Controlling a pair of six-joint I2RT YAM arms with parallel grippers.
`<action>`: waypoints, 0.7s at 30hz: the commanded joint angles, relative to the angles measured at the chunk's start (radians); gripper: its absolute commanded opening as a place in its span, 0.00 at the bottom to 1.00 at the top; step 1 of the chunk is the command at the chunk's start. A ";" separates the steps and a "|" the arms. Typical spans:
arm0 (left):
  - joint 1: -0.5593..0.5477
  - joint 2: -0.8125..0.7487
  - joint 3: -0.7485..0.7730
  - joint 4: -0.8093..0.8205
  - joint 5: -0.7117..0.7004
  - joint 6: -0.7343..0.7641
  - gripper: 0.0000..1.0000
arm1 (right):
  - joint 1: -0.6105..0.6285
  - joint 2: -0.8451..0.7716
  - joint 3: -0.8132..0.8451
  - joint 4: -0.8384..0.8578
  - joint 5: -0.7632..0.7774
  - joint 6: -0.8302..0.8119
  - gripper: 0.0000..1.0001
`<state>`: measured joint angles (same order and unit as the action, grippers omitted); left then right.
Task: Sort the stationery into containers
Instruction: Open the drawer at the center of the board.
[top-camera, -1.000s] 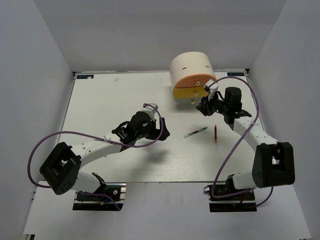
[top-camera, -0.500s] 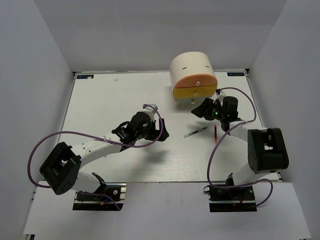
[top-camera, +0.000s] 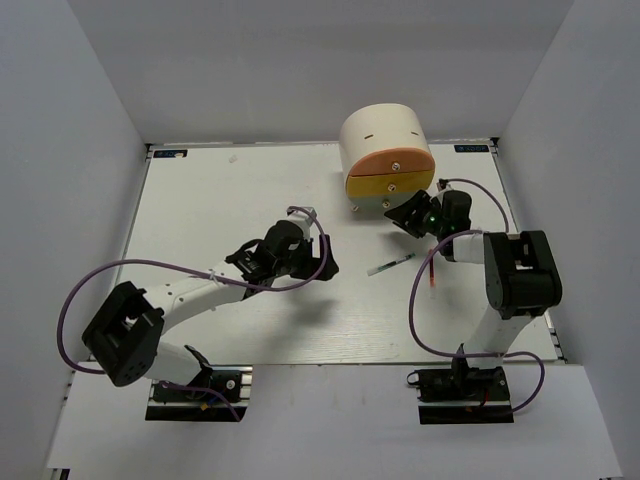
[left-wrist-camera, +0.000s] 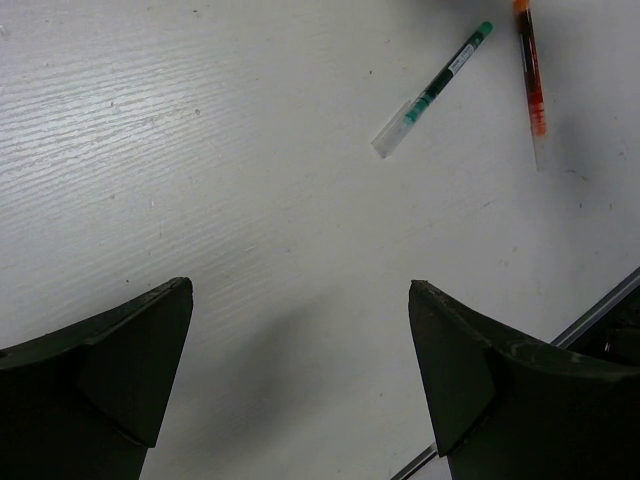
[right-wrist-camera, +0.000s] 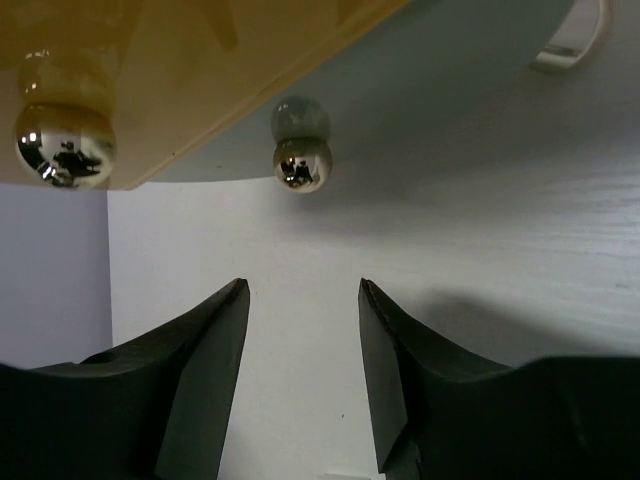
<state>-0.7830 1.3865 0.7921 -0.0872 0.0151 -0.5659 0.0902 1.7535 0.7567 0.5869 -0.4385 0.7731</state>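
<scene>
The cream half-cylinder drawer unit (top-camera: 383, 135) stands at the back right, with an orange front (top-camera: 392, 160) and a yellow front (top-camera: 388, 186). My right gripper (top-camera: 406, 213) is open and empty just in front of the lowest drawer. In the right wrist view (right-wrist-camera: 303, 286) its fingertips sit just below a small chrome knob (right-wrist-camera: 302, 160), apart from it; a second knob (right-wrist-camera: 58, 145) sits on the yellow front. The green pen (top-camera: 391, 264) (left-wrist-camera: 432, 90) and the red pen (top-camera: 431, 270) (left-wrist-camera: 531, 80) lie on the table. My left gripper (top-camera: 325, 264) (left-wrist-camera: 300, 300) is open and empty, left of the pens.
The white table (top-camera: 220, 200) is bounded by grey walls at the back and both sides. A cream foot of the unit (right-wrist-camera: 572, 45) rests on the table. The right arm is folded close to its own column. Other stationery is out of view.
My right gripper has moved down and closer to the drawer unit's lower front, the arm folding inward. The left arm has barely moved.
</scene>
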 joint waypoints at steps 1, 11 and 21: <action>-0.005 0.012 0.041 -0.023 -0.007 -0.011 0.98 | -0.012 0.031 0.050 0.096 0.003 0.054 0.53; -0.005 0.046 0.078 -0.042 0.002 -0.011 0.98 | -0.009 0.116 0.136 0.126 -0.011 0.083 0.49; -0.005 0.055 0.078 -0.051 0.011 -0.011 0.98 | 0.000 0.185 0.199 0.125 0.000 0.080 0.49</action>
<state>-0.7830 1.4509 0.8352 -0.1295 0.0158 -0.5758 0.0864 1.9236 0.9161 0.6701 -0.4469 0.8478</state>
